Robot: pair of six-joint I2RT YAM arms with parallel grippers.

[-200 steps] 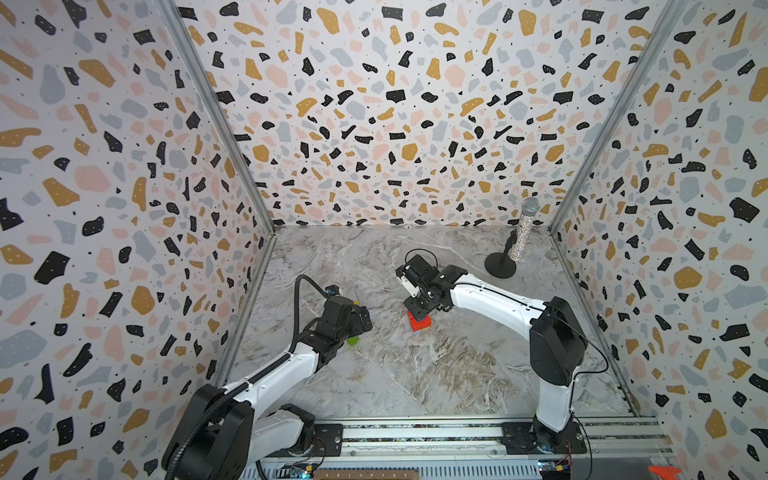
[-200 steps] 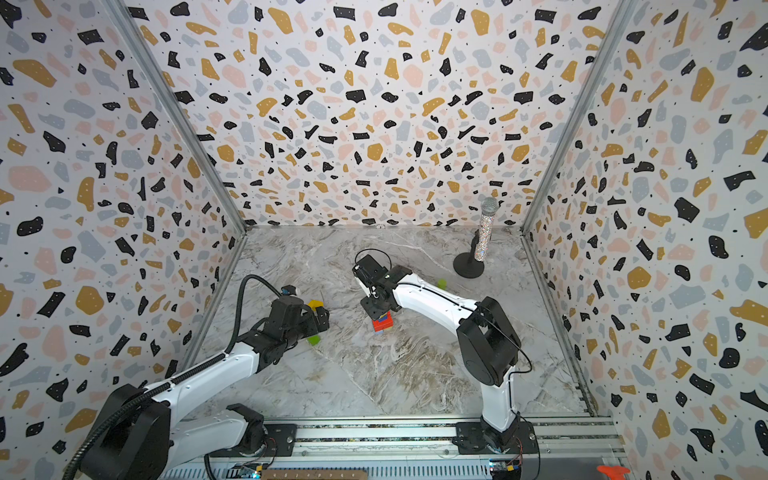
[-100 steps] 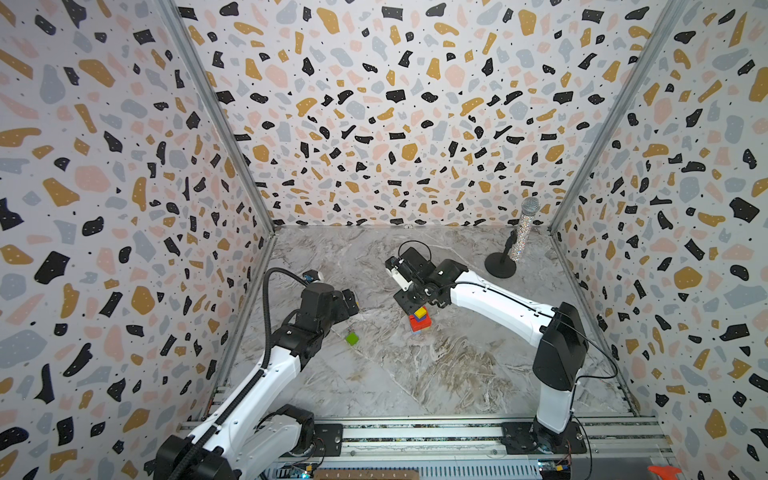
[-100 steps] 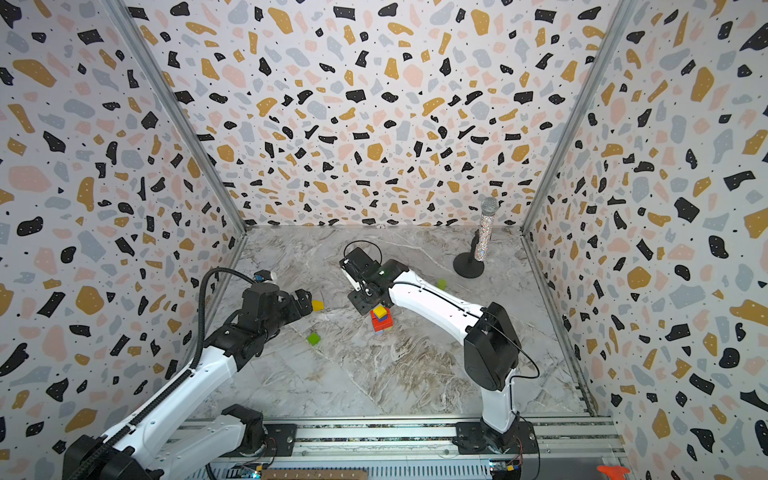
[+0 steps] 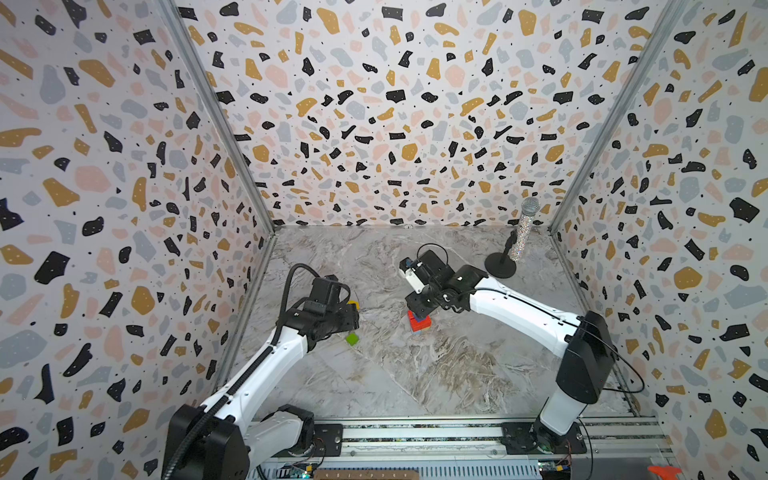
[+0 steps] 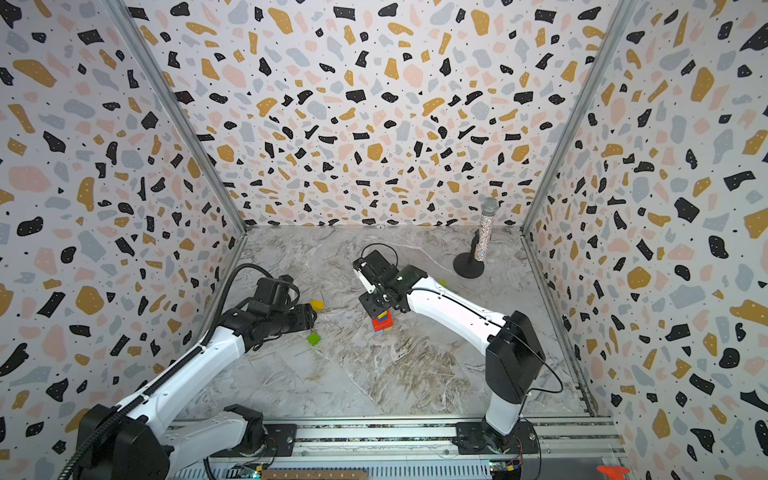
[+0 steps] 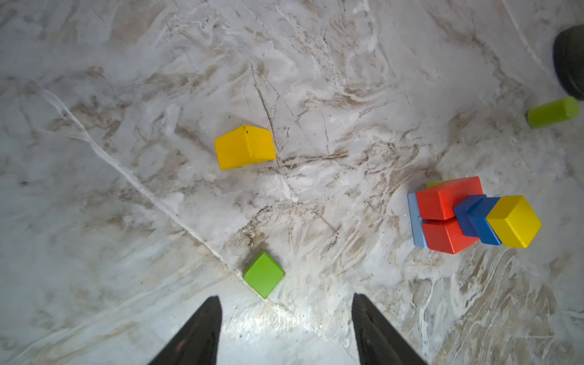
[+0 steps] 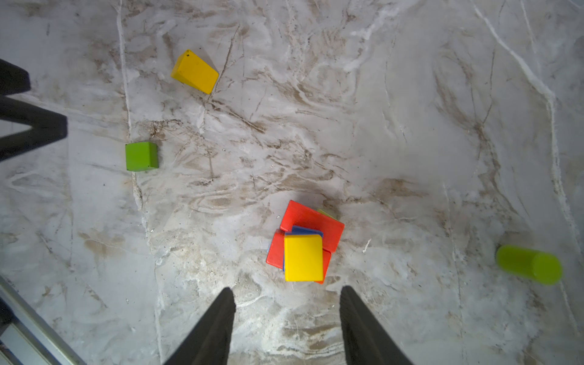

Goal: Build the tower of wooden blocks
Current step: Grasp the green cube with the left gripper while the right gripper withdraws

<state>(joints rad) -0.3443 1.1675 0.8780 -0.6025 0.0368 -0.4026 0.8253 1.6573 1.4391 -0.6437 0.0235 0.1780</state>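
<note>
The tower (image 8: 303, 249) stands near the middle of the table (image 7: 126, 94), red and blue below and slightly twisted, with a yellow cube (image 8: 303, 257) now on top. The right tool (image 8: 286, 289) has lifted clear of it, fingers apart and empty, so that placement looks done. The left tool (image 7: 285, 296), also spread and empty, has swung back to the loose green cube (image 7: 264, 274), probably the next piece.

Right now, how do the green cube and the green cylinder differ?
The green cube is boxy, resting on a face; the green cylinder is round, standing on its end. The cube is deeper green, the cylinder yellower. The cube is near the left gripper, the cylinder by the black stand base. Both lie loose, off the tower.
</note>
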